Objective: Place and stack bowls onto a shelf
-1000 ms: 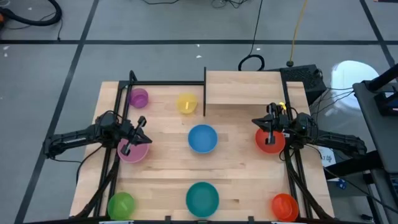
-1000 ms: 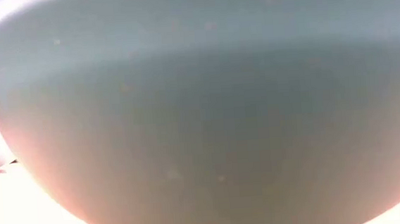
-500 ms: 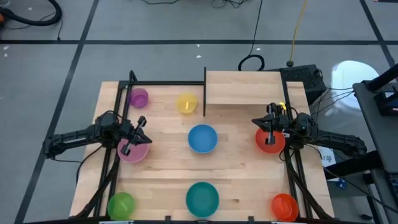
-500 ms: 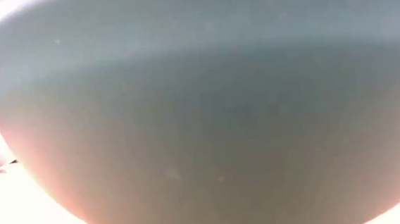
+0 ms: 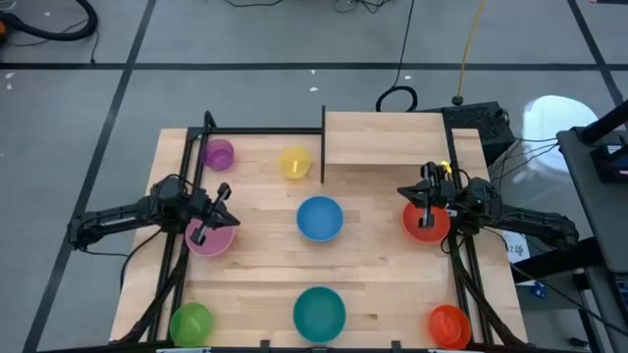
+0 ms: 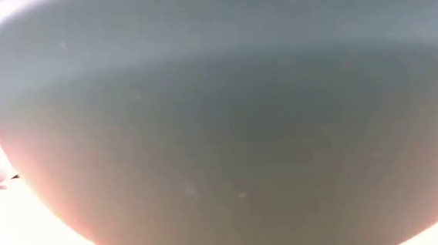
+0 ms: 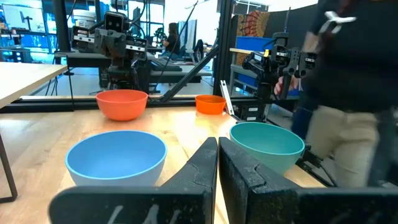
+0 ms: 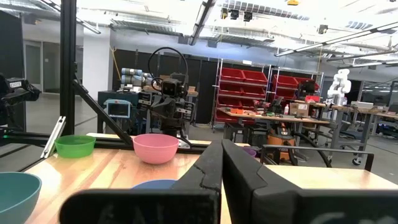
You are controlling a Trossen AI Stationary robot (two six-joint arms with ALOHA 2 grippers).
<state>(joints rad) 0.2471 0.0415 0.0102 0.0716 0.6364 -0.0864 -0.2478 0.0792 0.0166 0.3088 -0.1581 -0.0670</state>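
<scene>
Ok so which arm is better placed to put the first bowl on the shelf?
Probably the right. The right gripper, fingers shut, hangs over the red-orange bowl, which sits just in front of the shelf. The left gripper is over the pink bowl, farther from the shelf.

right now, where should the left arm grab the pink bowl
By the rim. The pink bowl sits upright, mouth up, under the shut left end effector. Probably open, come straight down, and pinch the thin wall on its near side, one finger inside and one outside.
</scene>
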